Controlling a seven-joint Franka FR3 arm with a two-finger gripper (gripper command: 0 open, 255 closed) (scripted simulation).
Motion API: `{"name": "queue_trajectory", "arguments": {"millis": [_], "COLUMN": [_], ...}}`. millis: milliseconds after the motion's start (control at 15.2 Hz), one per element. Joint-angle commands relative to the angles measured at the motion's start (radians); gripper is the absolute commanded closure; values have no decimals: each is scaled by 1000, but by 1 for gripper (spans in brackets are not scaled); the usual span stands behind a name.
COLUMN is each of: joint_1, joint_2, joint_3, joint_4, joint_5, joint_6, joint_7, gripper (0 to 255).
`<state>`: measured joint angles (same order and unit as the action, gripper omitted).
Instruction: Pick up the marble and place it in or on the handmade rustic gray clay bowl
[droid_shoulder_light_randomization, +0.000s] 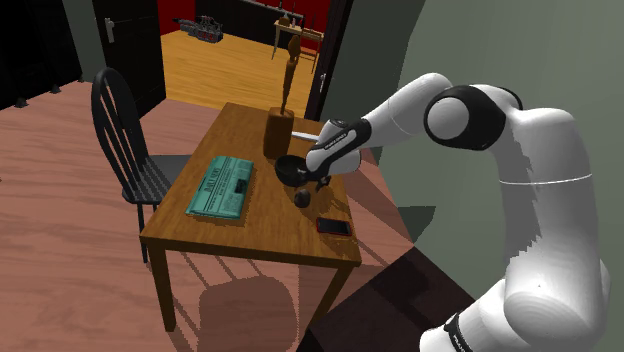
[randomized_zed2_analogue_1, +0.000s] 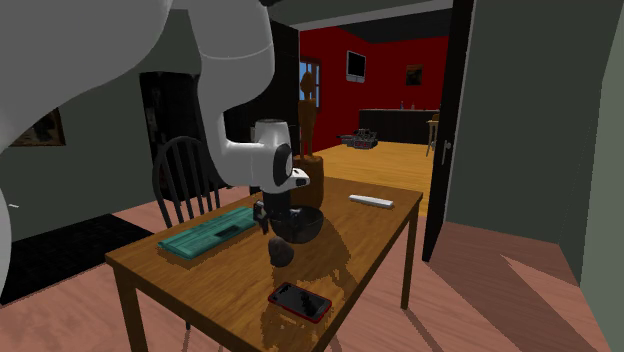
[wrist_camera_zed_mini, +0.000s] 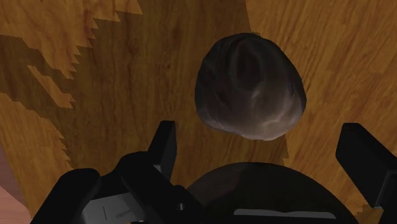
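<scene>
The marble is a dark, lumpy ball with pale veins that lies on the wooden table. A dark grey bowl stands right behind it, toward the shoulder view's upper left. My gripper hovers low over both, open and holding nothing. In the second exterior view the marble sits just in front of the bowl, with the gripper beside the bowl. The wrist view has the marble just beyond my gripper, not between the fingers. The bowl's rounded edge shows near the hand.
A phone lies near the table edge closest to the stand. A teal keyboard lies along the table's side near the chair, and a tall brown wooden piece and a white remote stand behind the bowl. A dark chair stands at the table's far side.
</scene>
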<state>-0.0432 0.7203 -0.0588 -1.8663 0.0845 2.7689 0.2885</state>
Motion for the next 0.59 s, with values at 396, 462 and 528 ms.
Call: {"name": "queue_trajectory", "arguments": {"millis": [396, 462, 528], "joint_1": [-2, -2, -2], "joint_2": [62, 62, 62], "joint_3": [4, 4, 4], "joint_4": [38, 38, 38], "joint_5": [3, 3, 3], "joint_6": [25, 25, 25], "joint_7": [1, 1, 1], "gripper": [0, 0, 0]}}
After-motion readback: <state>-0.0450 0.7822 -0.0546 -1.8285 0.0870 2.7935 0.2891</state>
